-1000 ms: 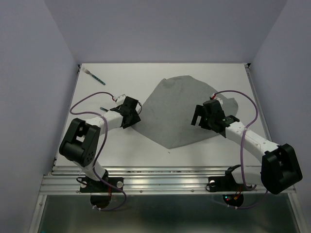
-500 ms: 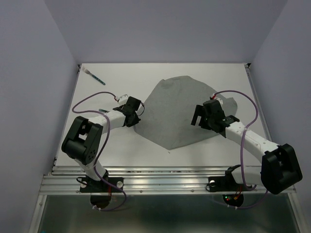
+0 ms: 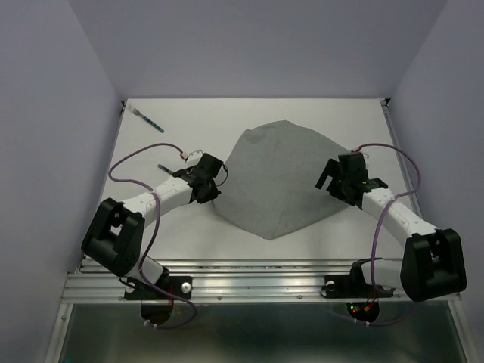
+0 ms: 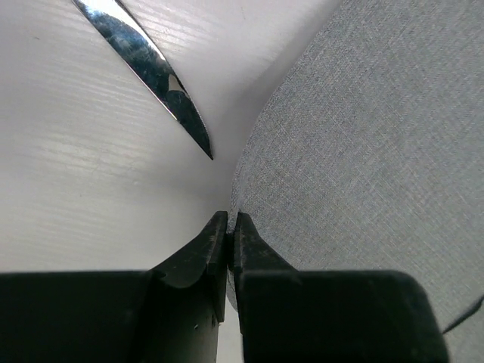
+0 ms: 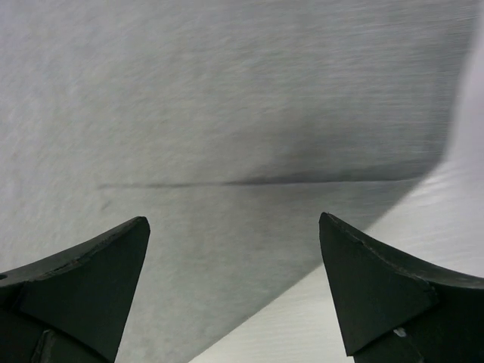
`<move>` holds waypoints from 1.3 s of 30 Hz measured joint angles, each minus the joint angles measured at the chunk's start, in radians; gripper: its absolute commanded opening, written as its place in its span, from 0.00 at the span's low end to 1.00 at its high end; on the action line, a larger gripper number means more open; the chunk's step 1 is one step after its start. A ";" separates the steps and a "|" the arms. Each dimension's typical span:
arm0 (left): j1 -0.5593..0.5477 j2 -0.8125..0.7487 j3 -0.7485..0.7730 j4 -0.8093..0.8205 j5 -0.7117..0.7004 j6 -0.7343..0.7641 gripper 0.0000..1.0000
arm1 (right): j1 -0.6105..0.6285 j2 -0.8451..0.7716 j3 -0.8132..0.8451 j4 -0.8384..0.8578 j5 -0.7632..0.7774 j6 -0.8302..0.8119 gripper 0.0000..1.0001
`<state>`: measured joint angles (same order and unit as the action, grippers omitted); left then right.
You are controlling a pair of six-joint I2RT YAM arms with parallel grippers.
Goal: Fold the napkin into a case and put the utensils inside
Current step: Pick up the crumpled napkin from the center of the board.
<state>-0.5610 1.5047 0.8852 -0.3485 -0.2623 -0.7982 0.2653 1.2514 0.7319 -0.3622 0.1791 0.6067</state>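
Note:
The grey napkin (image 3: 280,178) lies mid-table, its middle lying nearly flat. My left gripper (image 3: 217,184) is shut on the napkin's left edge (image 4: 243,170), with the cloth pinched between the fingertips (image 4: 249,234). My right gripper (image 3: 331,175) hovers open over the napkin's right side (image 5: 227,113), where a crease runs across the cloth, and holds nothing. One teal-handled utensil (image 3: 149,119) lies at the far left corner. A second utensil, the knife (image 3: 165,167), lies by my left arm, its shiny blade (image 4: 151,68) just left of the cloth. No case is in view.
White tabletop (image 3: 189,227) is framed by lilac walls, with a metal rail (image 3: 249,283) along the near edge. Purple cables loop over both arms.
My left gripper has shut on the napkin's left edge and risen a little, raising the cloth there. The right arm has drawn back to the right, still open.

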 measured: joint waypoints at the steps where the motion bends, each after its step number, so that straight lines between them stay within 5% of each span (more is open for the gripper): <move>1: 0.000 -0.011 0.000 -0.002 0.002 0.000 0.00 | -0.040 -0.002 -0.003 -0.005 -0.002 0.000 0.93; 4: 0.000 -0.046 0.000 -0.008 0.010 0.005 0.00 | -0.117 0.000 -0.003 -0.034 0.012 -0.008 0.76; 7: 0.000 -0.051 0.000 -0.009 0.023 0.013 0.00 | -0.122 0.026 0.023 -0.083 0.019 -0.045 0.75; 19: 0.000 -0.016 0.000 -0.007 0.051 0.023 0.00 | 0.224 0.314 0.270 -0.136 0.123 -0.080 0.70; 25: 0.000 -0.014 0.000 -0.003 0.053 0.023 0.00 | 0.254 0.453 0.317 -0.136 0.146 -0.053 0.62; 39: -0.002 -0.014 -0.011 0.008 0.058 0.022 0.00 | 0.272 0.497 0.354 -0.116 0.144 -0.007 0.51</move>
<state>-0.5625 1.4910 0.8745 -0.3408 -0.2043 -0.7761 0.5377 1.7485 1.0863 -0.4782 0.3233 0.5999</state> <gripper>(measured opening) 0.153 0.565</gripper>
